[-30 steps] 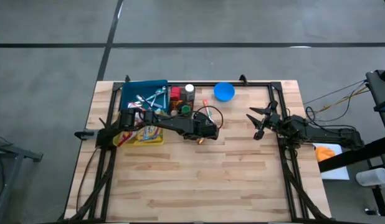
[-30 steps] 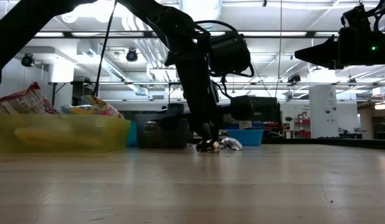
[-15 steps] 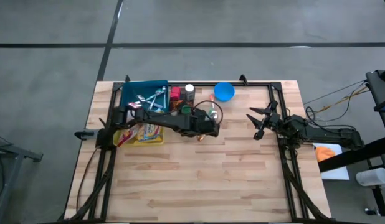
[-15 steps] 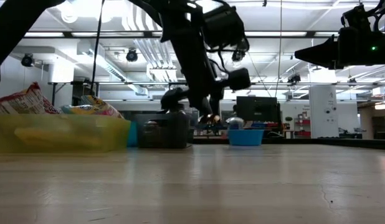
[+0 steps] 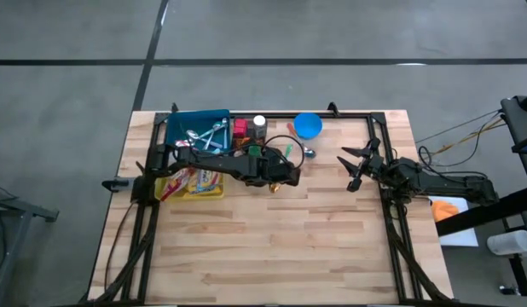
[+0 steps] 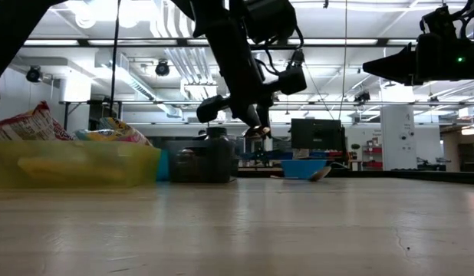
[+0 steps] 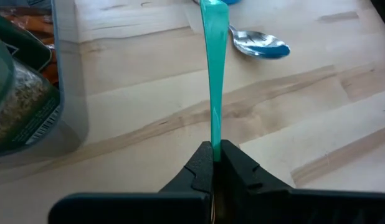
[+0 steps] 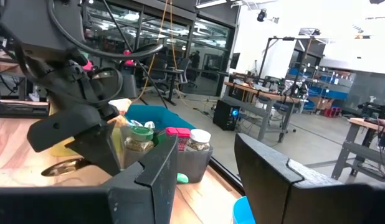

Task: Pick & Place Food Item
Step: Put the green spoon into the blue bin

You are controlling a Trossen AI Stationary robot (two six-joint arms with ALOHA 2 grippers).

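Note:
My left gripper (image 5: 286,160) hangs over the far middle of the table, shut on a thin teal item (image 7: 213,74) seen edge-on. In the low view the left gripper (image 6: 256,130) is well above the tabletop. A spoon (image 7: 261,45) lies on the wood just beyond the item, near the blue bowl (image 5: 307,125). My right gripper (image 5: 356,167) waits open at the table's right edge with nothing between its fingers (image 8: 156,171). My left gripper pinches the near end of the teal item (image 7: 214,144) between its two fingers. The fingers slant down toward the far right, and the item runs on past them in line with them. It is lifted clear of the table.
A yellow bin of snack packets (image 5: 191,183) sits at the left, and a blue tray of utensils (image 5: 199,128) lies behind it. A grey holder with spice jars (image 5: 248,132) stands close to my left gripper. Bare wood fills the near half of the table (image 5: 280,247).
My left gripper has risen from the tabletop and drawn slightly toward the far edge. It stays shut. The item has come up with it, lifted clear of the wood.

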